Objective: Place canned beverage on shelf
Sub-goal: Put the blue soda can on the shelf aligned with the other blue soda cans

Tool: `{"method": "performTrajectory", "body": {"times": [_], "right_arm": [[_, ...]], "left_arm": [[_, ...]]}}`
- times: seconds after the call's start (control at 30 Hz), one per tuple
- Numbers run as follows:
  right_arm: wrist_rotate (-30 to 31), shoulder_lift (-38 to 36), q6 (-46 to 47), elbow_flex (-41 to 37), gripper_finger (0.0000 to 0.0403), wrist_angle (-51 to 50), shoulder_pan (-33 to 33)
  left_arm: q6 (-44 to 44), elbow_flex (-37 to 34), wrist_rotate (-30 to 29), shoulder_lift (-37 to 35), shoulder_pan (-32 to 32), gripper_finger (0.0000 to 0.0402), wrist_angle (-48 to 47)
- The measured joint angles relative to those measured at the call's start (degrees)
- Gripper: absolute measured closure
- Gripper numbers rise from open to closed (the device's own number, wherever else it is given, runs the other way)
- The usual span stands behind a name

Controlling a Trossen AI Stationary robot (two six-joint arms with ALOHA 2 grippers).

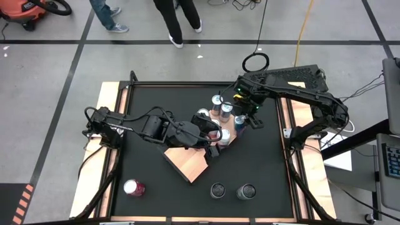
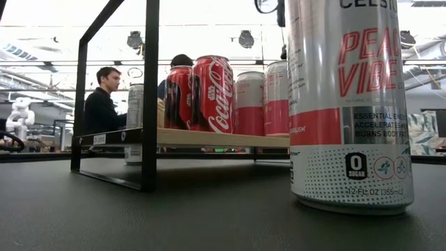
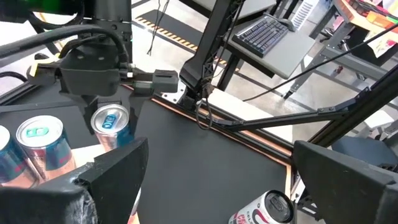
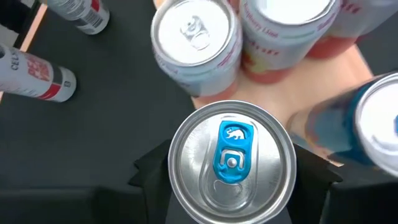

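Right gripper (image 4: 231, 180): closed on a blue-tabbed can (image 4: 231, 163), one dark finger on each side of the can's body, seen from straight above.
Held can: upright at the far-right end of the shelf (image 1: 187, 164), at its edge; whether it rests on the board or hangs just off it cannot be told. The silver lid carries a blue pull tab with a small animal figure.
Left gripper (image 1: 212, 134): fingers spread wide and holding nothing, over the middle of the shelf, near the can cluster.
Shelf: light-brown board on a black frame, lying diagonally at the bench's centre; cans crowd its far end.
Shelf cans: two red Coca-Cola cans (image 2: 202, 94) beside pink-and-white cans (image 2: 249, 103).
Near edge of bench: two dark-topped cans (image 1: 232, 190) toward the right corner, one red-and-white can (image 1: 134, 187) upright toward the left corner.
Celsius can (image 2: 348, 104): silver, reads "PEACH VIBE", "0 SUGAR", "12 FL OZ (355mL)".
Background: a seated person (image 2: 102, 101) beyond the bench.
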Motion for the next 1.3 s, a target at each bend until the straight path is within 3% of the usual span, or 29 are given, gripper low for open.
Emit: {"method": "performTrajectory", "body": {"times": [0.47,0.7,1.3], "right_arm": [[0.46,0.0,-3.19,0.0,0.019,3.42,0.0],[3.56,0.45,-4.38,-0.01,0.019,4.23,-0.06],[3.12,1.51,-3.87,-0.96,0.019,5.22,-0.07]], "left_arm": [[0.07,0.0,-0.07,0.0,0.15,0.0004,-0.07],[0.51,0.0,-0.07,0.0,0.15,0.0004,-0.2],[1.41,-0.01,-0.04,0.0,0.15,0.0004,-0.22]]}}
